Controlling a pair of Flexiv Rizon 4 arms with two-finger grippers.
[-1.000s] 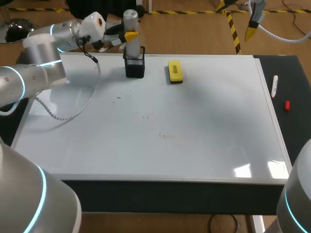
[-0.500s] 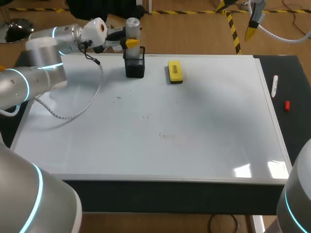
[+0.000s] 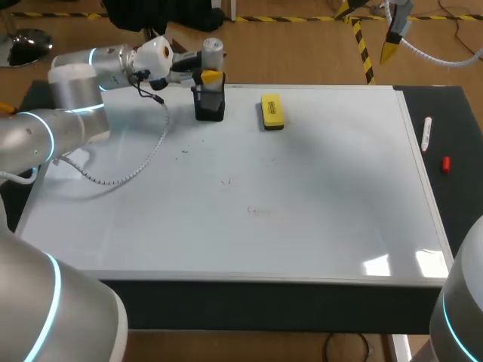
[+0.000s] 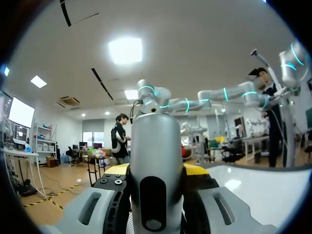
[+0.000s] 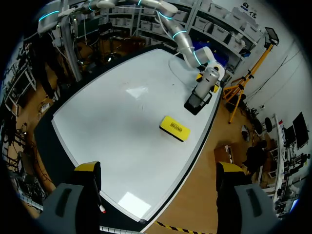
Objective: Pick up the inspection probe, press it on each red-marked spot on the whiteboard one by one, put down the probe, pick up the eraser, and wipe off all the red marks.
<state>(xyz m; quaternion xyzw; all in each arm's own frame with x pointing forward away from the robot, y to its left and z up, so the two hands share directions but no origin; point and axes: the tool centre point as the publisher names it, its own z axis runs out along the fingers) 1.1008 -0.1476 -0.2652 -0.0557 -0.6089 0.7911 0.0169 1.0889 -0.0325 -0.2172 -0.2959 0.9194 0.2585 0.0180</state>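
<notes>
Pinching one probe (image 3: 212, 49) at one black holder (image 3: 209, 104): left gripper (image 3: 207, 74). Right gripper (image 5: 158, 178) spread wide. One yellow eraser (image 3: 272, 111) on whiteboard (image 3: 324, 196); faint red marks (image 3: 226, 181), count unclear.

Setting of the workstation. A dark-topped table (image 3: 453, 121) stands on a light brown wooden floor (image 3: 302, 53), which is marked beyond the far edge with strips of yellow-and-black hazard tape (image 3: 362, 47). The same wooden floor (image 5: 204, 195) runs along the table's side in the right wrist view. Overhead, a plain pale ceiling (image 4: 204, 53) carries one large bright square light panel (image 4: 126, 50) and smaller panels (image 4: 39, 81) towards a white wall (image 4: 58, 131).
</notes>
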